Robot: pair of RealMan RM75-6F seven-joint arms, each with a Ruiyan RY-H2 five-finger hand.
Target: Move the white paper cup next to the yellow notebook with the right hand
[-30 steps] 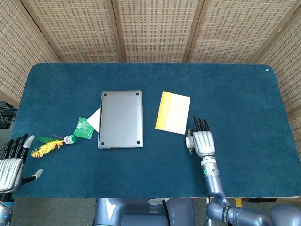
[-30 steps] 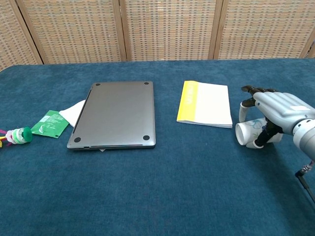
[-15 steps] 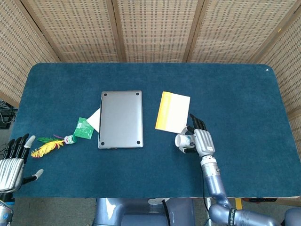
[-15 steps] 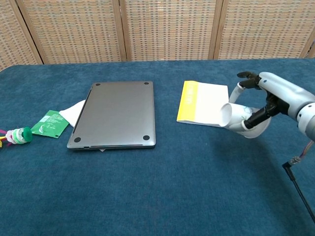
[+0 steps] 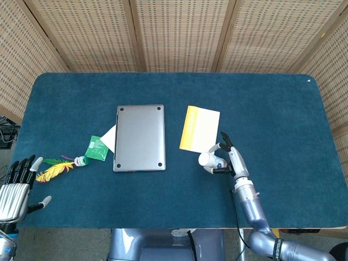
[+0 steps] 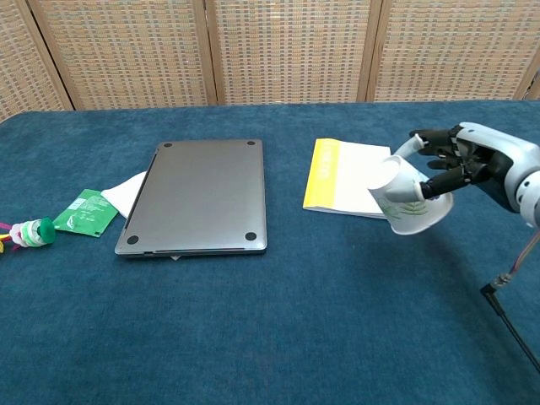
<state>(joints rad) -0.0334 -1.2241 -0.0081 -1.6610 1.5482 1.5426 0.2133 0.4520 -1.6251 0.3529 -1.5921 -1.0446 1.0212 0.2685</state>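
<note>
The white paper cup with a green leaf print hangs tilted above the cloth, its mouth pointing down and right; my right hand grips it from the right side. In the head view the cup sits just below the near right corner of the yellow notebook, held by the right hand. The notebook, yellow along its spine and white elsewhere, lies flat at the table's middle. My left hand rests open at the near left edge, holding nothing.
A closed grey laptop lies left of the notebook, with a white sheet and a green card tucked beside it. A feather toy lies near the left hand. The blue cloth covers the table.
The right hand has lifted the cup off the cloth and carried it left toward the notebook's near corner, turning it from lying on its side to tilted mouth-down. The left hand stayed in place.
</note>
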